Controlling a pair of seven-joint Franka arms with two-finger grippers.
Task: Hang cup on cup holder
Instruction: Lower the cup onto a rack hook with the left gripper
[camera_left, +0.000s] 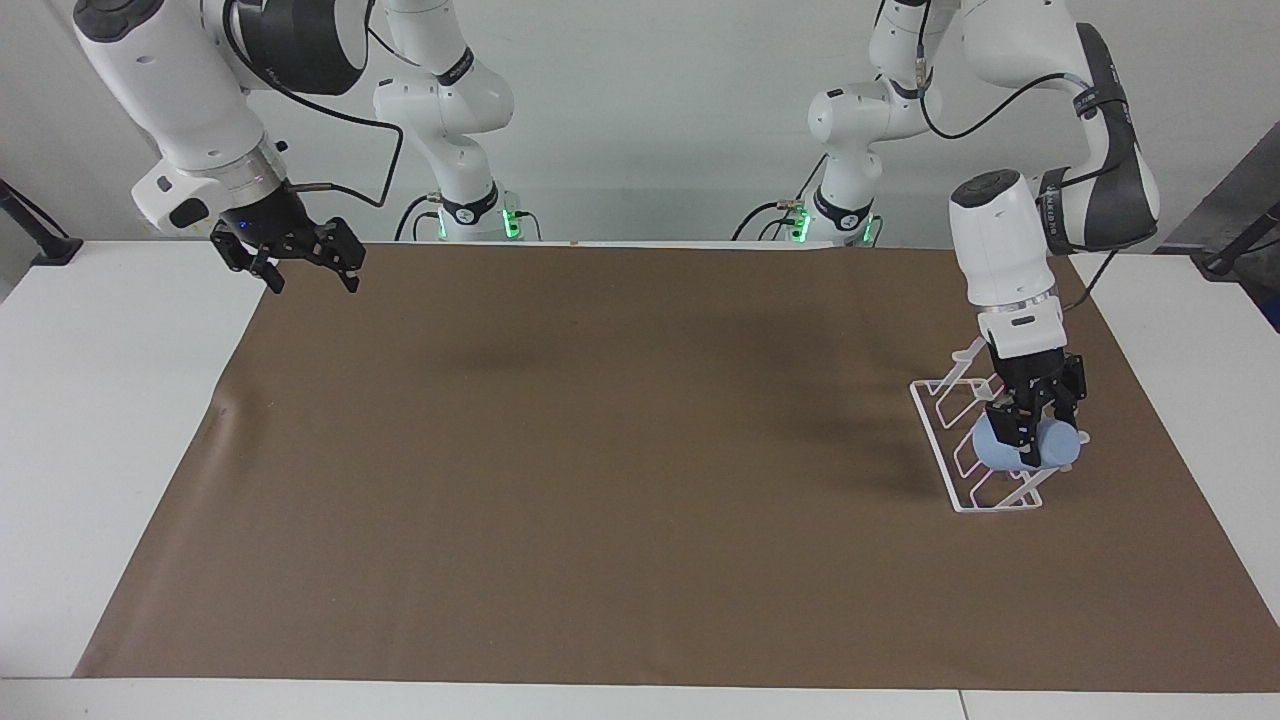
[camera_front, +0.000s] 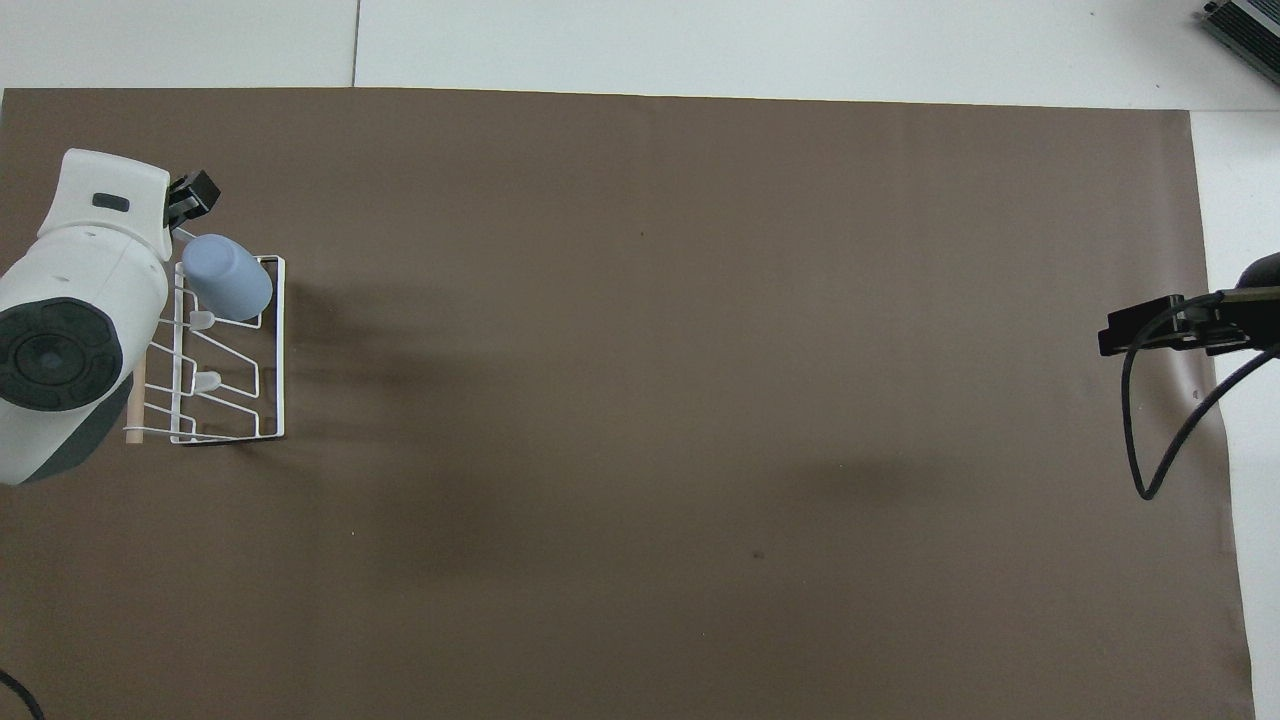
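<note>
Matte light-blue tapered cup (camera_front: 228, 277) is seated tilted on a looped prong of the white wire cup holder (camera_left: 945, 470); left gripper (camera_left: 1030, 432) straddles it, fingers apart; right gripper (camera_left: 306, 270), spread, waits over brown mat (camera_left: 600, 450) edge.

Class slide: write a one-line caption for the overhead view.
Light-blue cup sits tilted on the white wire cup holder, left gripper beside it, right gripper waiting over the mat's edge.
</note>
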